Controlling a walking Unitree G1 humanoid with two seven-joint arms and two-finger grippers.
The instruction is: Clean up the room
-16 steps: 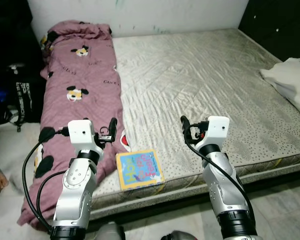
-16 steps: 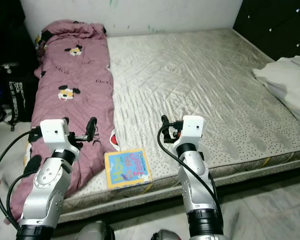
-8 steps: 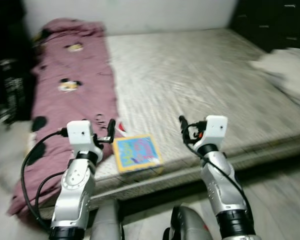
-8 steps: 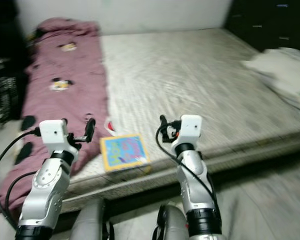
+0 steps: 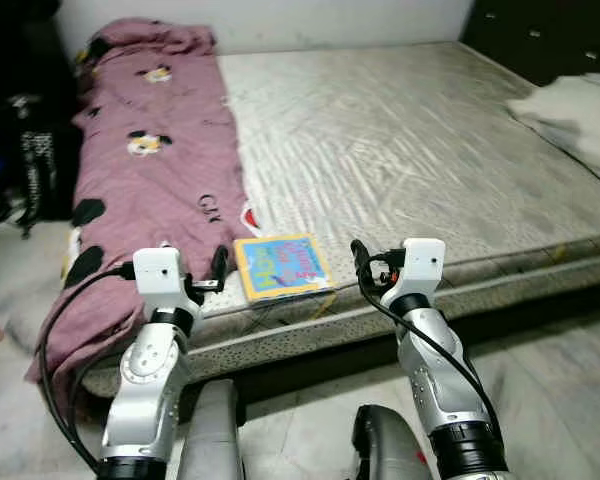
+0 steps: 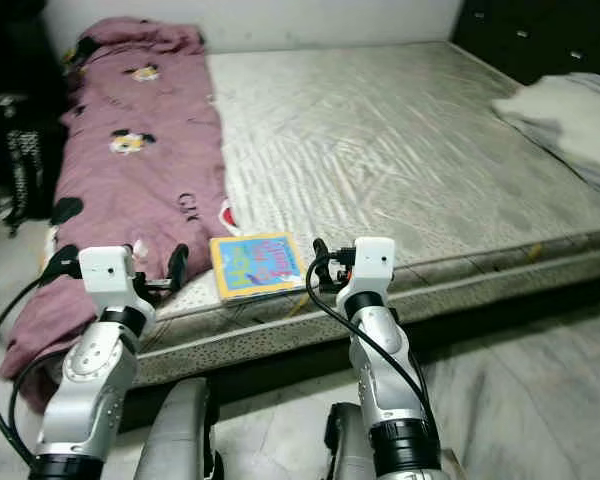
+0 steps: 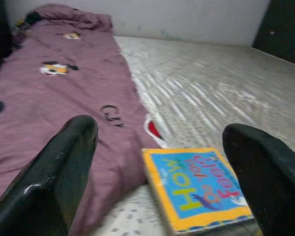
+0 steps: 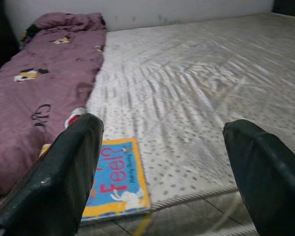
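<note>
A thin book (image 5: 280, 266) with a yellow border and blue cover lies flat at the front edge of the bare grey mattress (image 5: 410, 130). A maroon blanket (image 5: 150, 150) with cartoon mouse prints runs along the mattress's left side and hangs over its front corner. My left gripper (image 5: 212, 272) is held just left of the book, in front of the bed edge, fingers open and empty. My right gripper (image 5: 364, 266) hovers just right of the book, also open and empty. In the wrist views the book (image 7: 196, 189) (image 8: 115, 184) lies low between the spread fingers (image 7: 64, 167) (image 8: 64, 167).
A white bundle of cloth (image 5: 575, 105) lies on the mattress's far right. A black bag (image 5: 35, 160) stands on the floor left of the bed, dark furniture (image 5: 540, 30) at the back right. My own knees (image 5: 215, 430) are at the bottom, over pale floor (image 5: 560, 370).
The whole picture has shifted and blurred in between, so the camera moved. The book now sits level with and between the two grippers. Both arms have moved lower, fingers still open.
</note>
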